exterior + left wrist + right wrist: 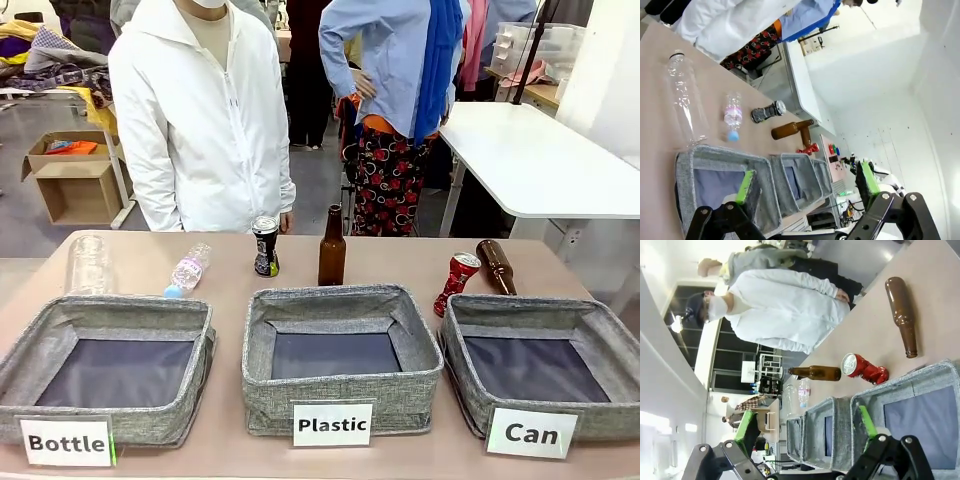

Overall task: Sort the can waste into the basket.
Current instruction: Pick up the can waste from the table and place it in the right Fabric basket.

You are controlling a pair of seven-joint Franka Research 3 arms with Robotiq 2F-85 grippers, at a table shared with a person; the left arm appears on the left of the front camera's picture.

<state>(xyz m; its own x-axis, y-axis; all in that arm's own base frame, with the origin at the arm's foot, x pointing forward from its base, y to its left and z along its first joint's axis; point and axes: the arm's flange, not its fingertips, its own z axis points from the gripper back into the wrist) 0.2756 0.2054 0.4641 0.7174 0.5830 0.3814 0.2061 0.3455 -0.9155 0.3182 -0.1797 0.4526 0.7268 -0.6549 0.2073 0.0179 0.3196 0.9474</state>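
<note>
- Table (400, 262): flat, smooth, pale tan top.
- Along its 6 o'clock edge stand three rectangular baskets of grey woven fabric, with soft padded rims, dark flat floors and white labels: Bottle basket (120, 308) at the 9 o'clock end, Plastic basket (270, 395) in the middle, Can basket (520, 305) at the 3 o'clock end.
- Black can (265, 245): a small cylinder with a dark printed body and a silver top, standing upright. It is at 12 o'clock from the Plastic basket, apart from its rim.
- Upright bottle (331, 247): glossy brown glass, just beside the black can at its 3 o'clock.
- Red can (457, 283): dented, with silver ends, standing tilted. It is at the Can basket's 11 o'clock corner, outside the rim; whether they touch cannot be told.
- Lying bottle (497, 266): brown glass, at the red can's 3 o'clock, near the Can basket's far rim.
- Large clear bottle (88, 265) and small clear bottle (188, 270), the latter with a blue cap: thin see-through plastic, both lying at 12 o'clock from the Bottle basket.
- Can basket mouth: open upward, with the dark floor visible rim to rim. A strip of bare tabletop separates the black can from the basket row.
- Left gripper (806, 182): black links with green pads, jaws spread wide and gripping nothing, held well above table height and pointing nearly level.
- Right gripper (807, 425): jaws likewise spread, gripping nothing, also held high and nearly level.
- Person (200, 120): in a white jacket, standing at the table's 12 o'clock edge.
</note>
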